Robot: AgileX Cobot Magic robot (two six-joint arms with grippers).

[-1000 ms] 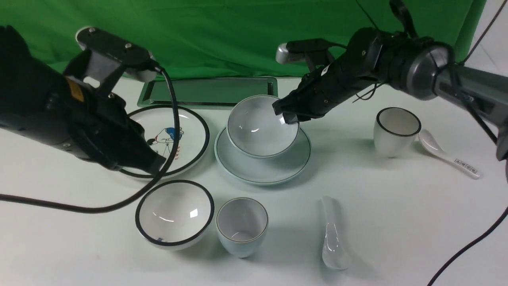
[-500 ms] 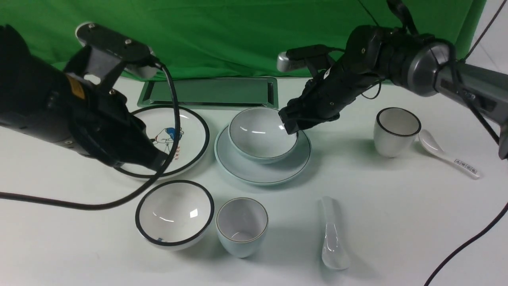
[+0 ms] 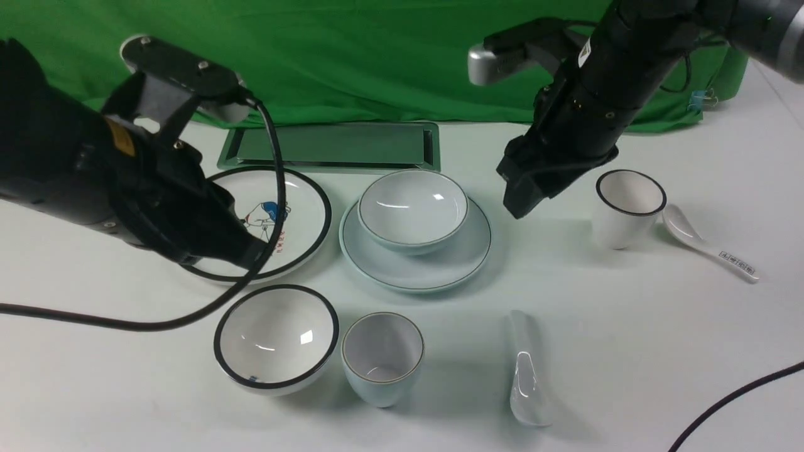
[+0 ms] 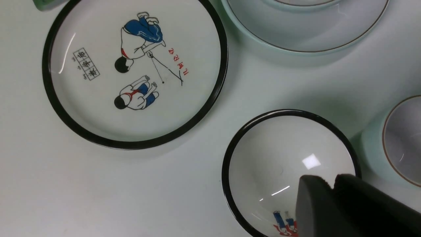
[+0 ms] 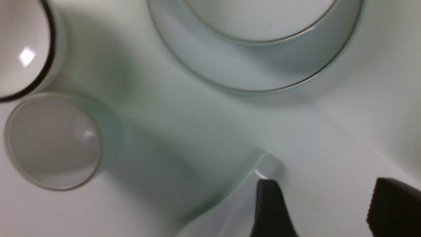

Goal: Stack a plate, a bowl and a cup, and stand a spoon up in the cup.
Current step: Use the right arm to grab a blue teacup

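1. Front view: the bowl (image 3: pixel 411 207) sits upright in the plate (image 3: pixel 468 251) at mid-table. Nearer, the cup (image 3: pixel 382 358) stands alone, with the spoon (image 3: pixel 526 376) lying flat to its right. Only this view shows the right gripper (image 3: pixel 518 204) raised just right of the stack and touching nothing. It alone also shows the black-rimmed cup (image 3: pixel 628 204) and the labelled spoon (image 3: pixel 710 248) far right. The left gripper (image 3: pixel 248 254) hangs over the cartoon plate (image 3: pixel 301 213).
2. Left wrist view: the left gripper's fingers (image 4: pixel 312 204) are pressed together and empty, above the black-rimmed bowl (image 4: pixel 279 148). The plate's drawn figures and lettering are clear here.
3. Right wrist view: blurred, but the right gripper's fingers (image 5: pixel 269 207) stand wide apart with nothing between them. The spoon's handle end lies below one finger, and the cup is further left.
4. The table (image 3: pixel 628 326) is white, with a green tray (image 3: pixel 333 144) at its far side. A green cloth (image 3: pixel 377 56) hangs behind.
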